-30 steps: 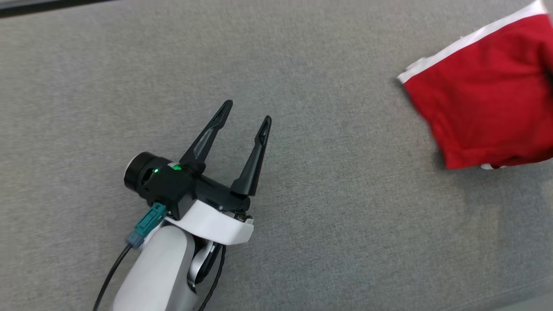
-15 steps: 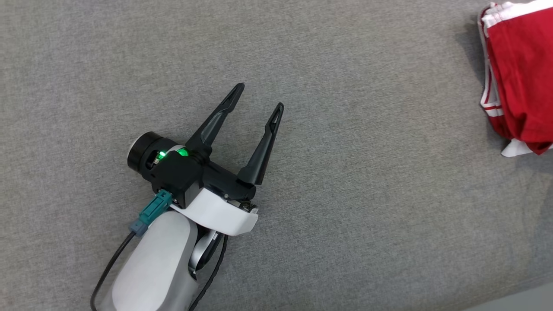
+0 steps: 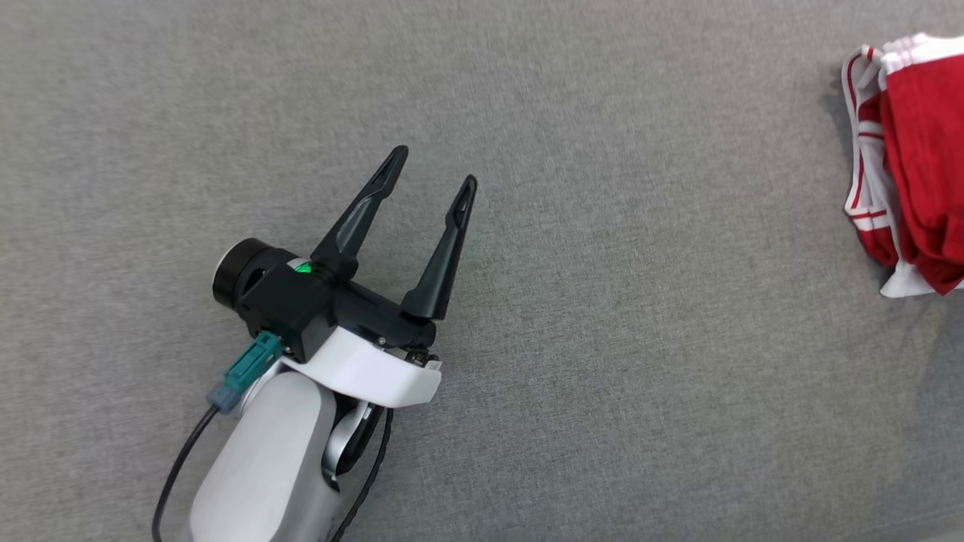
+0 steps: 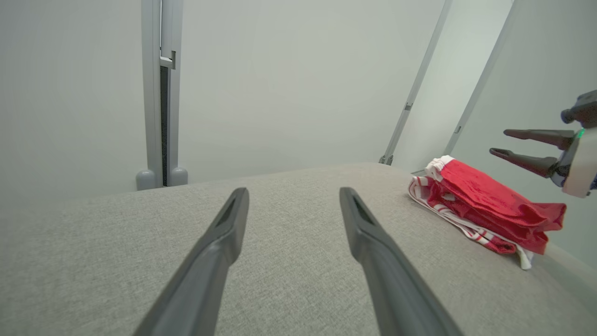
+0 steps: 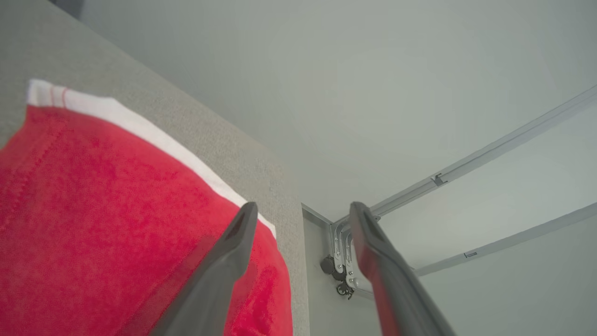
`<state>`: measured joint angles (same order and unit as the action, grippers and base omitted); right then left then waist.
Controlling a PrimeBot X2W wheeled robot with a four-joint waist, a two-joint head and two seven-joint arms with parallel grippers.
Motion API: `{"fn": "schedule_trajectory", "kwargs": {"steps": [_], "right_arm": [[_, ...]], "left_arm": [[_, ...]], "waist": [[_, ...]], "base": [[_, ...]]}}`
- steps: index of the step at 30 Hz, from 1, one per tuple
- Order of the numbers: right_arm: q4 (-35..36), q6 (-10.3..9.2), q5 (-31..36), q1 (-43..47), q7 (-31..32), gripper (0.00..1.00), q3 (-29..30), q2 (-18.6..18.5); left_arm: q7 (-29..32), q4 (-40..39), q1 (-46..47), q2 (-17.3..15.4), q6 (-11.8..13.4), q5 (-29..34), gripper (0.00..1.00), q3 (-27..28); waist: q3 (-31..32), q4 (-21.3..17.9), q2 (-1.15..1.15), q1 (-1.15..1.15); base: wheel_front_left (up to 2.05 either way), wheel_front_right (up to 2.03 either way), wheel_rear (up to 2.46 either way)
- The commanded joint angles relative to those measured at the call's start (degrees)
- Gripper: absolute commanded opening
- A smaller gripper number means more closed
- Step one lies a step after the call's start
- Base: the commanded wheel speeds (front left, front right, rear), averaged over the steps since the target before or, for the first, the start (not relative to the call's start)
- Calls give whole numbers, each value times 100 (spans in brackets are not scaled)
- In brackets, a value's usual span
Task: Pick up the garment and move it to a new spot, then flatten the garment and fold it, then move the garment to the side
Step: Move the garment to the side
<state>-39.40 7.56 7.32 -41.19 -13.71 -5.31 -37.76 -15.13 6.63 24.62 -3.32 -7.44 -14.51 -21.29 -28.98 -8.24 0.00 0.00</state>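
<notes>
1. Jaws spread wide and empty, the left gripper [image 3: 434, 167] sits low over the grey fabric surface [image 3: 602, 339] at the near left of the head view. Its two dark fingers [image 3: 354, 226] point away and slightly right.
2. The right gripper [image 4: 499, 142], seen from the left wrist, is likewise parted with nothing between its fingers. It hangs above the garment [image 4: 485, 205], apart from the cloth.
3. The garment, red with a white band and red-and-white striped trim, lies in a loosely folded bundle at the right of the surface. It is well apart from the left gripper and cut off by the head view's right edge.
4. From the right wrist, the red cloth and its white band lie close under that gripper's fingers, beside the surface's edge.
5. Pale wall panels [image 4: 289, 84] with metal rails [image 4: 161, 93] stand beyond the surface.
</notes>
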Motion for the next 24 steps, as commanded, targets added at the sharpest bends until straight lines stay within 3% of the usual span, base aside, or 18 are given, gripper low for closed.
{"fn": "schedule_trajectory", "kwargs": {"steps": [1,2,6,8,13,24], "right_arm": [[141,-14,-138,1,-73,100,210,215],[141,-14,-138,1,-73,100,210,215],[581,-14,-482,224,-135,100,492,812],[1001,-14,-723,526,-152,100,400,1115],[1874,-14,-1169,1248,-152,100,841,1727],[3356,-13,-1624,3034,-144,100,1107,3165]], "left_arm": [[2,-14,-97,-7,-6,-46,100,76],[2,-14,-97,-7,-6,-46,100,76],[2,-5,-316,16,-5,-117,100,325],[2,14,-497,27,-5,-117,100,499],[3,55,-779,31,-4,80,100,748],[3,210,-1517,35,61,-31,100,1390]], "waist": [[323,168,0,0],[323,168,0,0],[807,363,0,0],[1174,542,0,0],[1675,895,0,0],[2220,1370,0,0]], "base": [[0,0,0],[0,0,0],[0,0,0],[0,0,0],[0,0,0],[0,0,0]]}}
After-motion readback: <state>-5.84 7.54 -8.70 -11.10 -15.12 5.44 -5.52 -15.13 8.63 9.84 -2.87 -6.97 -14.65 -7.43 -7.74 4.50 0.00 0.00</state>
